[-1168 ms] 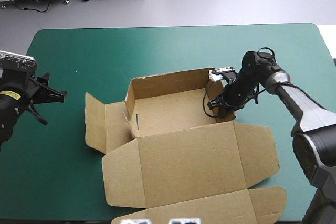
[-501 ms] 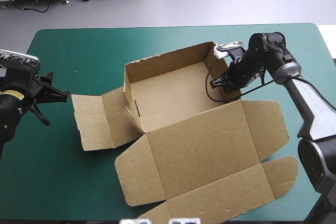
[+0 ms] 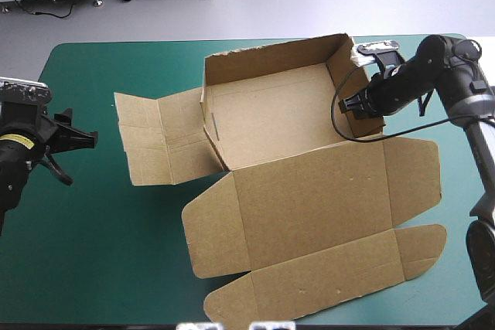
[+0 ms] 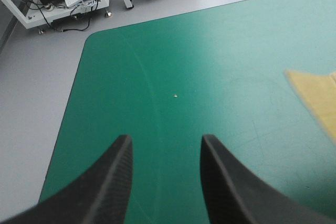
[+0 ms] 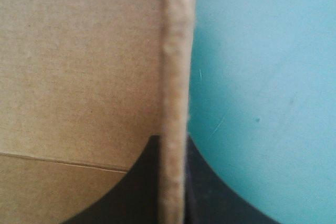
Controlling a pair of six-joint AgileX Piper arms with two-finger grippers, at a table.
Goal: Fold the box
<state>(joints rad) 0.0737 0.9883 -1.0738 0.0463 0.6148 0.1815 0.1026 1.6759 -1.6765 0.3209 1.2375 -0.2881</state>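
The box (image 3: pixel 271 125) sits toward the cover's (image 3: pixel 100 214) far right as a half-made tray, lid (image 3: pixel 309 199) flat on its near side; the right gripper (image 3: pixel 354 106) pinches its right wall (image 3: pixel 340 63) between all-but-closed fingers, so moving the whole box looks to be the step in hand. The box's left panel (image 3: pixel 158 141) lies flat and, I'd judge, wants standing and tucking next, work for the left gripper (image 3: pixel 87 139), hanging open and empty well left of the box. Beyond and right of the box the cover's edges run near; left of it there's bare cover to move in.
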